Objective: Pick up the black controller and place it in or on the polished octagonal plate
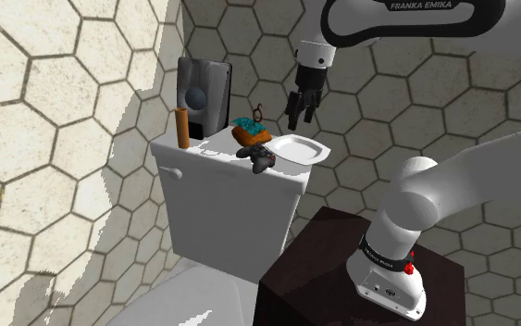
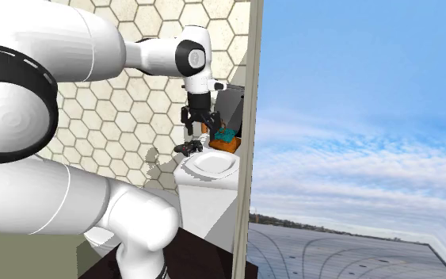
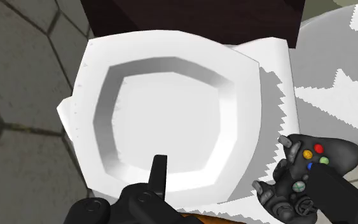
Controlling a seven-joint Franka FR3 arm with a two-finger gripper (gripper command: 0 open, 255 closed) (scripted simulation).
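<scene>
None of the task looks complete: the black controller (image 1: 264, 157) lies ungrasped on the white tank lid (image 1: 203, 153), centre of the shoulder view, just beside the empty white octagonal plate (image 1: 297, 148) on its left. The gripper (image 1: 300, 119) hangs above the plate, jaws spread and holding nothing. In the wrist view the plate (image 3: 165, 121) sits under the gripper, the controller (image 3: 304, 181) off to one side, clear of the jaws. Judged remaining: grasp, lift, place.
</scene>
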